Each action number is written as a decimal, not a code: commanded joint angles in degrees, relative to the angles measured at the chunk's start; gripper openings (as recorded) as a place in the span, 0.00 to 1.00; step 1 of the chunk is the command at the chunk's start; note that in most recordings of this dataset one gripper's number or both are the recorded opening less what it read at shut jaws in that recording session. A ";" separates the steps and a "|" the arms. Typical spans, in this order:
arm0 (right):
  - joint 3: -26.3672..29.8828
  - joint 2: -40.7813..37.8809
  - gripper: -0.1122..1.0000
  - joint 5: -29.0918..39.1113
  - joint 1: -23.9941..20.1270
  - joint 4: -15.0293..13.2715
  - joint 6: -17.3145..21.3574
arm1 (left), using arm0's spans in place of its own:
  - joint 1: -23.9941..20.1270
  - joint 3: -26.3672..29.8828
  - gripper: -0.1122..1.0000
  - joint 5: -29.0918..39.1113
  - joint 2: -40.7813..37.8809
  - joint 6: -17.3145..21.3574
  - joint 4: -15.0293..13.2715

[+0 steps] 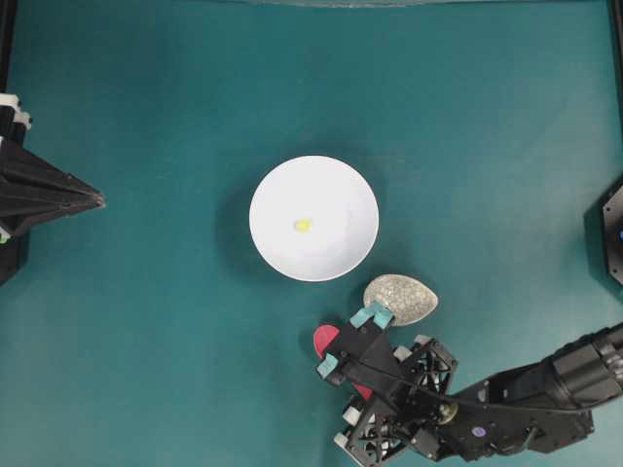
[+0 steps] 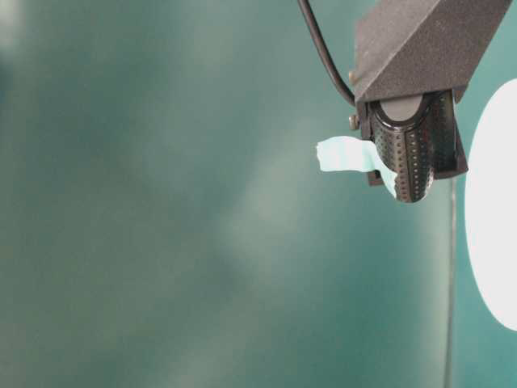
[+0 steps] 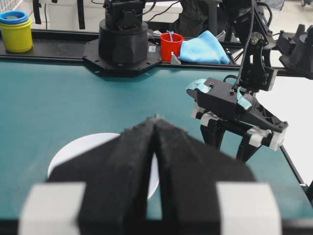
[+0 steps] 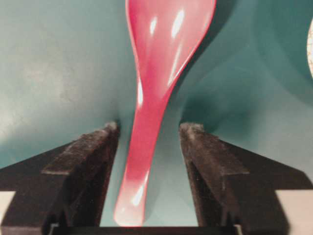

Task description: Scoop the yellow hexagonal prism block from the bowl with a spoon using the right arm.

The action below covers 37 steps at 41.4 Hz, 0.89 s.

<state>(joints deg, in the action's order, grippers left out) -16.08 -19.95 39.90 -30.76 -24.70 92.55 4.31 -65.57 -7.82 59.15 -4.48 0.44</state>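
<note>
Two grippers. Left gripper (image 1: pixel 97 201), at the table's left edge: closed, idle. Bowl (image 1: pixel 331 185), mid-table, holds the block (image 1: pixel 303 225). Spoon (image 4: pixel 156 98), near the front edge: handle runs lengthwise between the right gripper's (image 4: pixel 149 134) parted fingers, neither touching; scoop points away from the wrist.

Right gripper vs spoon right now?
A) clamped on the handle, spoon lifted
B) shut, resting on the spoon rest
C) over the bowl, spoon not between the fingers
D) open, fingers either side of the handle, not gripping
D: in the right wrist view the right gripper stands open, with gaps between its fingers and the spoon handle lying on the table.
</note>
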 commanded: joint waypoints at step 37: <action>-6.15 15.56 0.34 10.37 0.79 -2.90 -39.11 | 0.70 1.85 0.11 -2.11 -0.26 -0.35 0.18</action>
<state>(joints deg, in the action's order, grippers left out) -21.97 -7.82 50.01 -30.59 -27.33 54.49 4.83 -65.57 -9.40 59.15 -4.75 0.44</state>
